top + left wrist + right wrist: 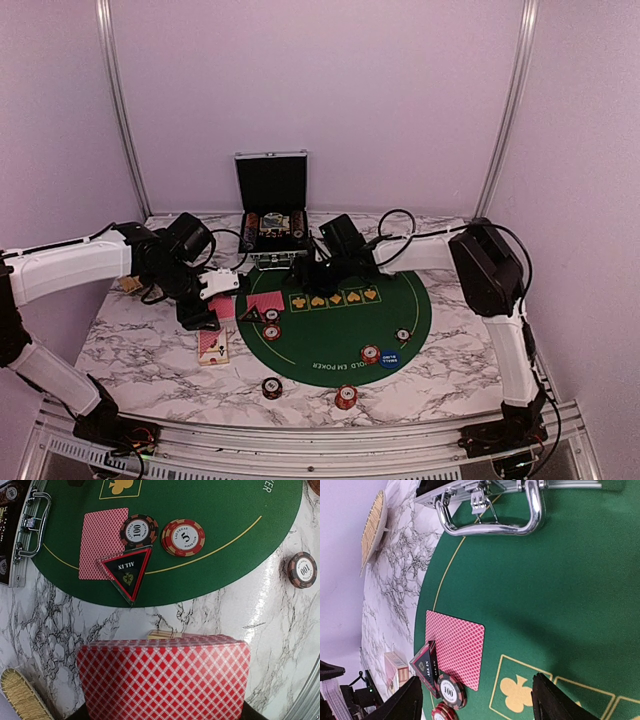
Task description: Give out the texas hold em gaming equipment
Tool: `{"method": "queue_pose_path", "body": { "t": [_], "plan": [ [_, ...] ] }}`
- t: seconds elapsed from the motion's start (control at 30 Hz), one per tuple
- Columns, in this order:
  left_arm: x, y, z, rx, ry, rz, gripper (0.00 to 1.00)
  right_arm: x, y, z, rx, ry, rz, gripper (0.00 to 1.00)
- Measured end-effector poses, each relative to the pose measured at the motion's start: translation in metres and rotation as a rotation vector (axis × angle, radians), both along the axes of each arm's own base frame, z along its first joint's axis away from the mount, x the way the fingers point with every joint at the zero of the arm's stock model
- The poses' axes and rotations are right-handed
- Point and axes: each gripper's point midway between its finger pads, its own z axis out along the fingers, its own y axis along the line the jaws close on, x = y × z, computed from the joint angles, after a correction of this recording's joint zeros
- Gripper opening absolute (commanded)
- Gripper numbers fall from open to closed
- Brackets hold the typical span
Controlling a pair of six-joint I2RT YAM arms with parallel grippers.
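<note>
Left arm grips the card deck low over the marble; right arm hangs open over the felt.

Nearest me, a black-and-red striped poker chip (272, 387) and a red striped poker chip (346, 396) lie on the white marble tabletop (140, 350), just off the round green felt mat (340, 325). My left arm extends from the left, elbow bent and wrist tipped down. The left gripper (203, 305) pinches a stack of red-backed playing cards (162, 680) above the marble, near the mat's edge. Beyond it on the felt, a black triangular "ALL IN" marker (127, 572) overlaps a single face-down card (100, 540), just beside a black 100 chip (138, 530) and a short stack of red 5 chips (183, 536). My right arm arcs in from the right. The right gripper (476, 690) has its fingers spread wide and empty over the felt, near that card. The open silver-edged black case (272, 225) stands just behind.
</note>
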Motion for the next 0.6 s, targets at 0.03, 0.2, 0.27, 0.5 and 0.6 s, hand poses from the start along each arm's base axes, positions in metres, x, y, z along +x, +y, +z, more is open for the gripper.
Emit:
{"method": "queue_pose_path", "body": {
  "t": [0.03, 0.2, 0.27, 0.5, 0.6],
  "plan": [
    [0.000, 0.000, 0.000, 0.000, -0.001, 0.000, 0.00, -0.002, -0.003, 0.005, -0.001, -0.005, -0.003, 0.77],
    [0.002, -0.001, 0.005, -0.003, -0.004, 0.001, 0.00, -0.015, -0.010, 0.042, 0.068, -0.029, 0.002, 0.83],
    [0.004, -0.003, 0.009, -0.006, -0.007, 0.003, 0.00, -0.024, -0.010, 0.053, 0.109, -0.018, 0.014, 0.85],
    [0.012, -0.009, 0.019, -0.024, -0.017, 0.022, 0.00, -0.051, 0.010, 0.070, 0.203, 0.029, 0.083, 0.89],
    [0.011, -0.008, 0.018, -0.021, -0.013, 0.025, 0.00, -0.060, 0.018, 0.077, 0.237, 0.049, 0.108, 0.90]
  ]
}}
